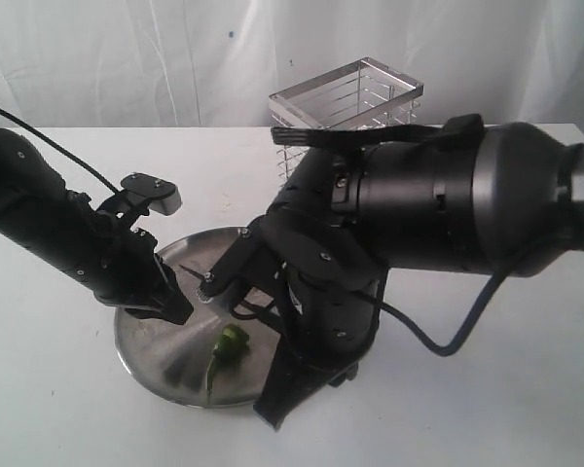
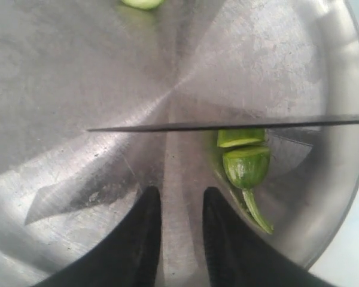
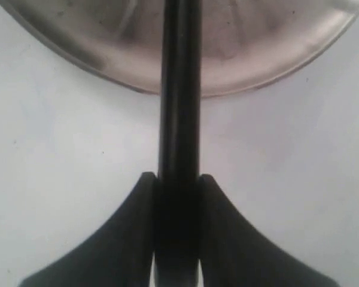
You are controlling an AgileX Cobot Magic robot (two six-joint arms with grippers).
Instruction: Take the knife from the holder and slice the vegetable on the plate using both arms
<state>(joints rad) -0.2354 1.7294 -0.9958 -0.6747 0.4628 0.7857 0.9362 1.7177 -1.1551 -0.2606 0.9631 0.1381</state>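
Right gripper [image 3: 178,200] is clamping the knife [image 3: 179,89] by its black handle; left gripper [image 2: 180,197] is hanging over the plate [image 2: 78,72] with its fingers [image 2: 146,239] parted and nothing between them.
Blade is lying edge-on across the plate and is running just beside the cut end of the vegetable [image 2: 246,167], which is lying near the plate's rim with its stem pointing toward that rim. One thin green slice is sitting between blade and stem piece; another cut piece [image 2: 142,3] is lying well apart on the plate. Plate is sitting on the white table [image 1: 58,409]; the holder [image 1: 346,97] is standing upright behind it, toward the table's far edge.
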